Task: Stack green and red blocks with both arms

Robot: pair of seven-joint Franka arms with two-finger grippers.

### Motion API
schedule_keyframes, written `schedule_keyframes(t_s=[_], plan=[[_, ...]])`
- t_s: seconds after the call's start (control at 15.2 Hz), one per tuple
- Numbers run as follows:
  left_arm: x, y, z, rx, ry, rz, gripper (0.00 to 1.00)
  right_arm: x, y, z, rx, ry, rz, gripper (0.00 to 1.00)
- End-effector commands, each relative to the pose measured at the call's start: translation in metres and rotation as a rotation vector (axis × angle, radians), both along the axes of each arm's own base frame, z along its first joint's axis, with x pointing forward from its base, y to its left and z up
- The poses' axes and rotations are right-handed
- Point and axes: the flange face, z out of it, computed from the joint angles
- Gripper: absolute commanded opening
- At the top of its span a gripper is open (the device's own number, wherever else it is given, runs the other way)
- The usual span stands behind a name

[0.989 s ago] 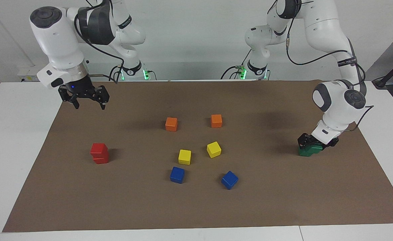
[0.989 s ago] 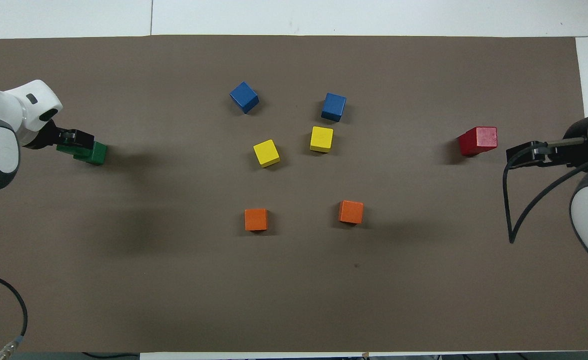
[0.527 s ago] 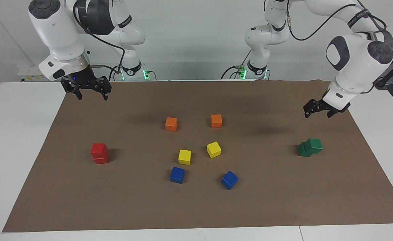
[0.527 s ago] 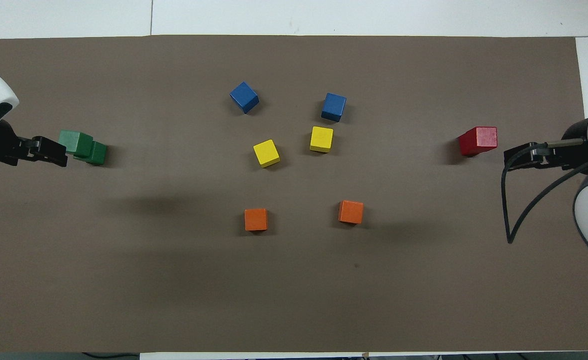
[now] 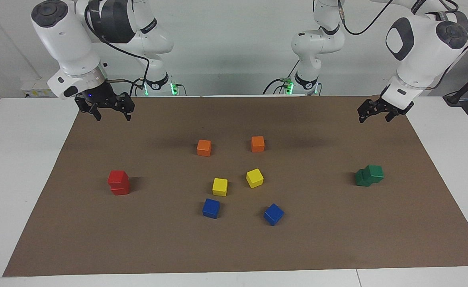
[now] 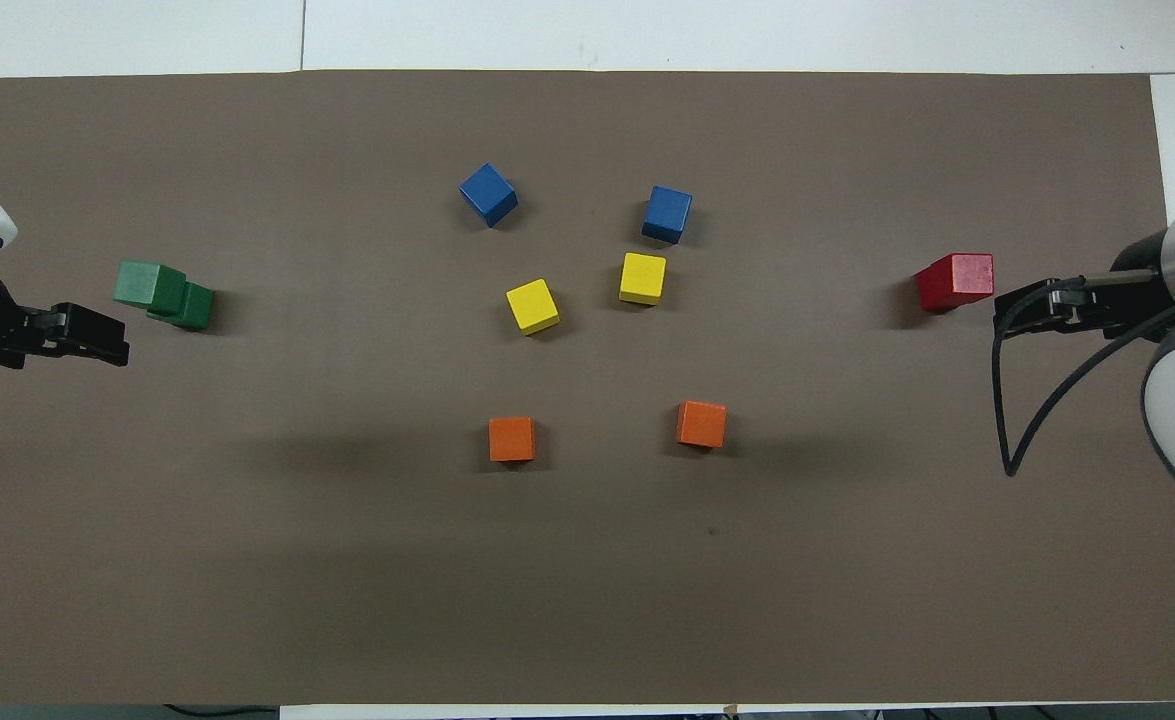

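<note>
Two dark green blocks (image 5: 369,175) stand stacked toward the left arm's end of the mat, the upper one offset on the lower; the stack also shows in the overhead view (image 6: 162,293). Two red blocks (image 5: 118,182) stand stacked toward the right arm's end, the upper slightly offset; they show in the overhead view too (image 6: 954,281). My left gripper (image 5: 373,118) is open and empty, raised over the left arm's end of the mat, well clear of the green stack. My right gripper (image 5: 112,117) is open and empty, raised over the right arm's end of the mat, clear of the red stack.
In the middle of the brown mat (image 5: 337,239) lie two orange cubes (image 5: 204,147) (image 5: 257,144), two yellow cubes (image 5: 220,186) (image 5: 254,177) and two blue cubes (image 5: 211,208) (image 5: 273,214). White table surrounds the mat.
My left gripper rose and drew back toward the robots. My right gripper barely moved. Both stacks stayed in place.
</note>
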Motion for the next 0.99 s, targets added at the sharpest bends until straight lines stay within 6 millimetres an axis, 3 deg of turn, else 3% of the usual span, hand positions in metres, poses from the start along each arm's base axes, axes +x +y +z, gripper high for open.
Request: schedule_keyframes(t_s=[0.0, 0.59, 0.79, 0.92], plan=[[-0.001, -0.011, 0.0, -0.008, -0.009, 0.044, 1.0, 0.004, -0.003, 0.003, 0.007, 0.002, 0.008, 1.0], [-0.001, -0.019, 0.0, -0.012, -0.002, 0.056, 1.0, 0.001, -0.004, 0.005, -0.001, 0.01, 0.009, 1.0], [0.007, -0.03, 0.025, -0.012, -0.005, 0.047, 1.0, 0.001, -0.004, 0.006, -0.006, 0.008, 0.009, 1.0], [0.01, -0.032, 0.03, -0.019, -0.007, 0.046, 1.0, 0.001, -0.004, 0.006, -0.006, 0.008, 0.011, 1.0]])
